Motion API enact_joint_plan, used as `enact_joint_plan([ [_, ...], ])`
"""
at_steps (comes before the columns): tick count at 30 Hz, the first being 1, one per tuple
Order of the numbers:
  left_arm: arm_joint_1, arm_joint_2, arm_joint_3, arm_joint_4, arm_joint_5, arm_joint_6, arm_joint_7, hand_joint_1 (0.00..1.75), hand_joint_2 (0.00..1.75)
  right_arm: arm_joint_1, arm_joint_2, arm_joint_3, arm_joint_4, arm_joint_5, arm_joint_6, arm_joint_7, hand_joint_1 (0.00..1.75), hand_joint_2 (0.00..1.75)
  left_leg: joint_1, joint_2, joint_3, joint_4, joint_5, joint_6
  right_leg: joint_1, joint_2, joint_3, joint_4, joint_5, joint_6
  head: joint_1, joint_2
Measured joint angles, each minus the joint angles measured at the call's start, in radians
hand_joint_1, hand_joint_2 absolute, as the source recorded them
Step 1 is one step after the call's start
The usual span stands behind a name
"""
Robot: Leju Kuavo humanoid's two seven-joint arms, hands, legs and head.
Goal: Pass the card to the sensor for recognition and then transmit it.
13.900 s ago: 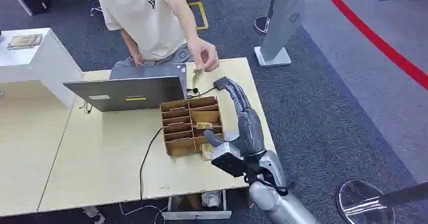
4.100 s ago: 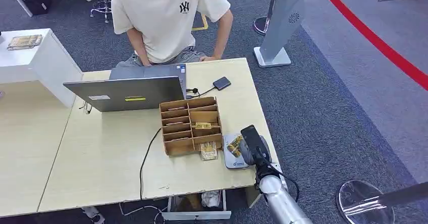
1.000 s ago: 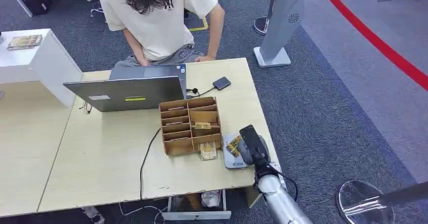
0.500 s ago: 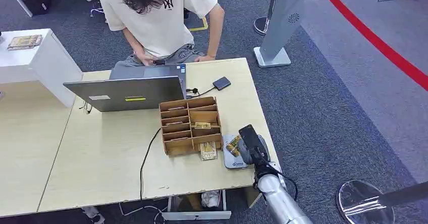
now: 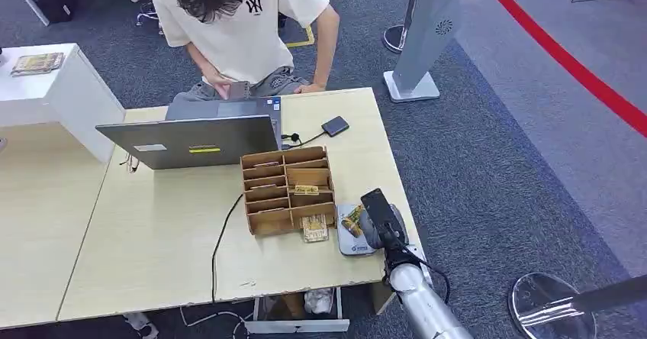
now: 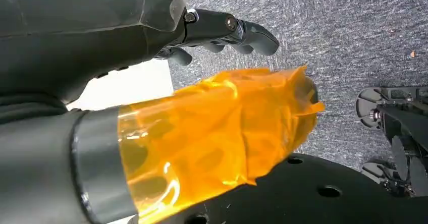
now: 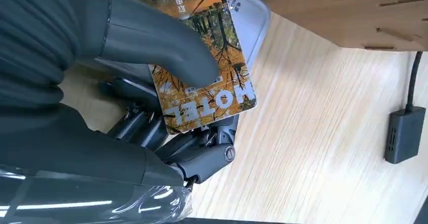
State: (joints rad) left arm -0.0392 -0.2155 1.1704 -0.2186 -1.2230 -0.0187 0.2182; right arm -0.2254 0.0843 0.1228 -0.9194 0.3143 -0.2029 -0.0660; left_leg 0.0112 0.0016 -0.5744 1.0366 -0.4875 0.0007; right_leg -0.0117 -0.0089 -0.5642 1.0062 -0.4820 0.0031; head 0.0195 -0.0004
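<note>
Autumn-orange and printed with "HOTEL", the card (image 7: 204,62) sits pinched in the right hand (image 7: 151,82), thumb on its face and dark fingers (image 7: 202,158) beneath, held over the grey sensor pad (image 5: 345,241) at the near right of the pale wood table (image 5: 152,240), just beside the wooden organiser (image 5: 286,190). The left hand (image 6: 166,27) hangs over carpet, holding nothing, fingers loosely apart. Across the table, a person (image 5: 236,26) bends behind the laptop (image 5: 191,137).
</note>
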Motion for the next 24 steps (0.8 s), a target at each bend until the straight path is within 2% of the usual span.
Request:
enact_joint_plan([
  [24,0.0,-0.005,0.014,0.0,0.002,0.0,0.0,0.0,0.0,0.0,0.0,0.0,0.002,-0.001,-0.003,-0.004,1.75,1.75,0.0,0.0,0.0,0.0,0.0,0.0,0.0,0.0,0.0,0.0,0.0,0.0,0.0,0.0],
])
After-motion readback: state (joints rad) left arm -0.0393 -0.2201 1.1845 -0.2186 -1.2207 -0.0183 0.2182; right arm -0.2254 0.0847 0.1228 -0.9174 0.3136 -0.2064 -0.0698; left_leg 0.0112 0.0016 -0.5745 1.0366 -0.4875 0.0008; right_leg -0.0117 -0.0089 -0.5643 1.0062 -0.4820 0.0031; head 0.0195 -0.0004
